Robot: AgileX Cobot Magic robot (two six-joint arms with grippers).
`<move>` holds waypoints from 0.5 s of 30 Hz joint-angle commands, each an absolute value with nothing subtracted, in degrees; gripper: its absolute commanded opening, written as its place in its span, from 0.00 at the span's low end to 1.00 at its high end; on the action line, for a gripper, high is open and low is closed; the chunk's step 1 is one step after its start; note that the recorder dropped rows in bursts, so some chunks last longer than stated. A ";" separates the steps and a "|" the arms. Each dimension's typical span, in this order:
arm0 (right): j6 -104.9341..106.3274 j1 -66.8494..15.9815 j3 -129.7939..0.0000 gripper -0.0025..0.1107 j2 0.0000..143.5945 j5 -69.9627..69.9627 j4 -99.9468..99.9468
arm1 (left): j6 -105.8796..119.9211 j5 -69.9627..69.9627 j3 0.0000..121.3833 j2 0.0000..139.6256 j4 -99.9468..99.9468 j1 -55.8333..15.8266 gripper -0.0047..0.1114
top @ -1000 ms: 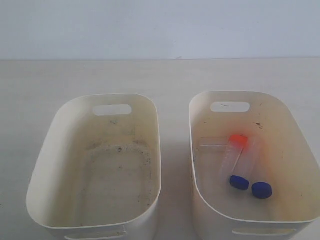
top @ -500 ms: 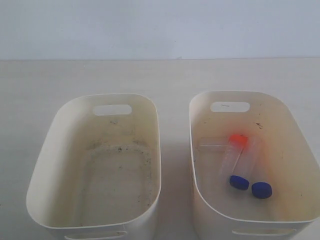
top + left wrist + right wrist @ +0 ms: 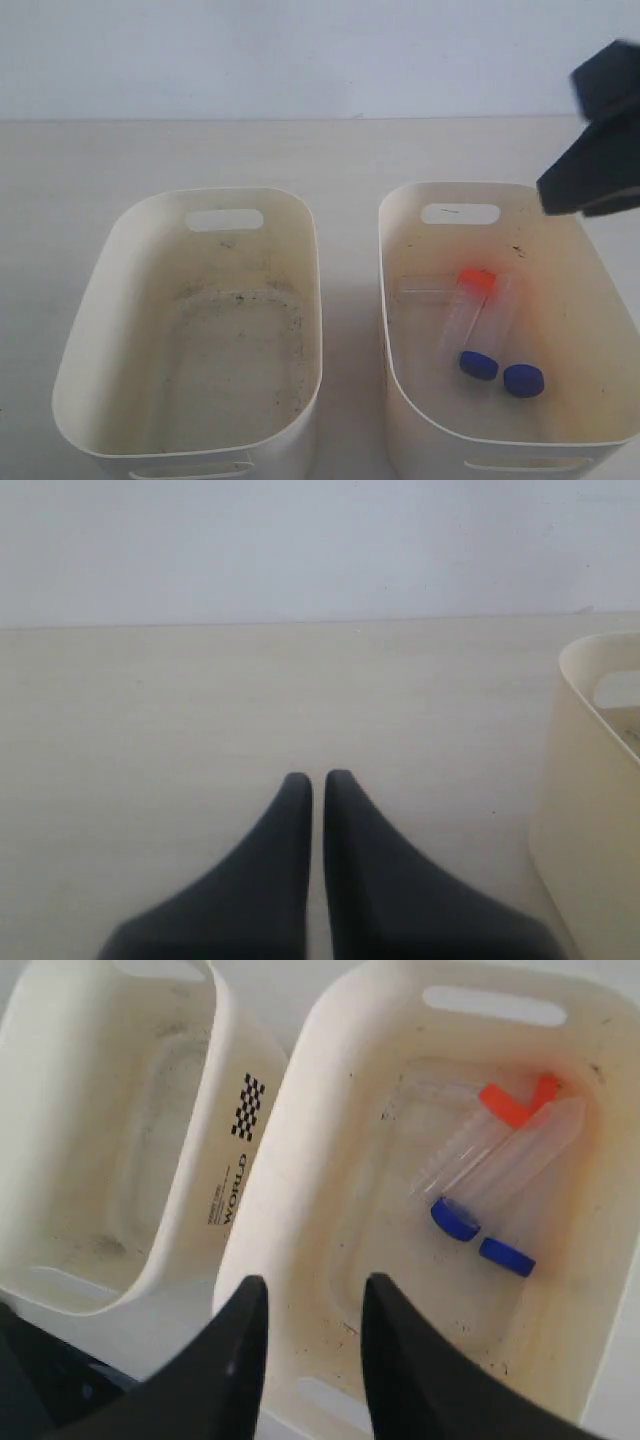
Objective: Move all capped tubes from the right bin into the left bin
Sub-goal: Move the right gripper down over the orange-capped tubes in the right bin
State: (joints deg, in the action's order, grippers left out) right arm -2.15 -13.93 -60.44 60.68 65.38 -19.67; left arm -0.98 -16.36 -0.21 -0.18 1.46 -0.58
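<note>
Several capped tubes point(image 3: 468, 318) lie crossed on the floor of the right bin point(image 3: 402, 245), showing orange and blue caps. The left bin point(image 3: 290, 235) holds none.

Right gripper point(image 3: 313, 1285): fingers moderately apart, empty, over the right bin.

Left gripper point(image 3: 317, 780): fingers nearly together, empty, over the table point(image 3: 150, 710).

Judgement: take the topmost tube mid-body, fingers straddling it crosswise, clear of the walls.

Printed label point(image 3: 232, 1185) on the left bin's outer side reads "WORLD", beside a chequered mark point(image 3: 247, 1107). The smaller print is unreadable.

Pale table point(image 3: 340, 150), plain wall point(image 3: 300, 50)
</note>
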 commanded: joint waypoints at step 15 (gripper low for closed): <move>-36.52 -29.27 -59.06 0.58 88.16 52.96 3.48 | -1.48 -15.98 0.00 0.00 1.10 -0.57 0.08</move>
State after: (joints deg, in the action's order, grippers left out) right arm -34.77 -29.10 -58.90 86.03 55.77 2.74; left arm -0.98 -16.36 -0.21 -0.18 1.46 -0.58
